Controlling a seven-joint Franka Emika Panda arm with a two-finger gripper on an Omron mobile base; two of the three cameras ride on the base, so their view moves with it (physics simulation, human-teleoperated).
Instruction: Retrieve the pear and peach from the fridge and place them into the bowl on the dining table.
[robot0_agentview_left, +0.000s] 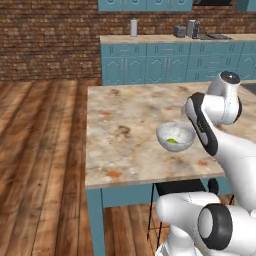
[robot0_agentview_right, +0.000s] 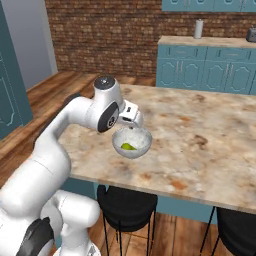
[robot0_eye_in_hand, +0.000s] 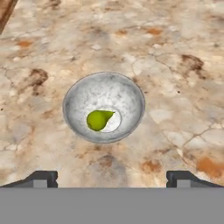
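Observation:
The white bowl (robot0_eye_in_hand: 104, 106) stands on the beige marbled dining table (robot0_eye_in_hand: 175, 65), near its front edge. In the bowl (robot0_agentview_left: 175, 137) lies the yellow-green pear (robot0_eye_in_hand: 98, 120), also visible as a green spot, the pear (robot0_agentview_right: 128, 146). My gripper (robot0_eye_in_hand: 112, 177) hovers to one side of the bowl (robot0_agentview_right: 132, 142) and is open, its two fingertips (robot0_eye_in_hand: 43, 177) wide apart with nothing between them. In the right base view the gripper (robot0_agentview_right: 132, 116) sits just over the bowl's far rim. The peach and the fridge are out of view.
Black stools (robot0_agentview_right: 125, 206) are tucked under the table's front edge (robot0_agentview_left: 150, 180). Teal cabinets with a counter (robot0_agentview_left: 170, 62) run along the brick wall behind, holding a canister (robot0_agentview_left: 133, 27) and a toaster (robot0_agentview_left: 193, 28). Open wooden floor (robot0_agentview_left: 40, 150) lies left of the table.

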